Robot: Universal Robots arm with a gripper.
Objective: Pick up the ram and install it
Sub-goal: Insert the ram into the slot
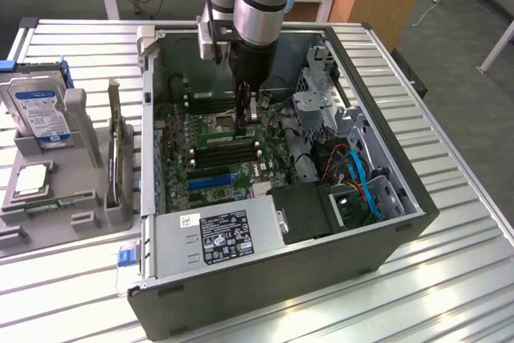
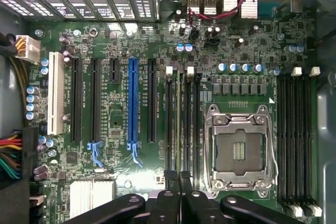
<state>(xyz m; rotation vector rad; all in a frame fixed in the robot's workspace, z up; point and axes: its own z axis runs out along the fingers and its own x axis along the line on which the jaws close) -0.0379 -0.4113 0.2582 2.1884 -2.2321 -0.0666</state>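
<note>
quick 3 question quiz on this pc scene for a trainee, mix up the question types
1. Fill in: the hard drive stands in the grey tray on the exterior view's ____.
2. The tool is: A) over the hard drive; B) inside the open case, shut on the ram at the memory slots; C) over the grey tray.
3. True or false: the processor socket holds a chip.
Key: 1 left; 2 B; 3 false.
</note>
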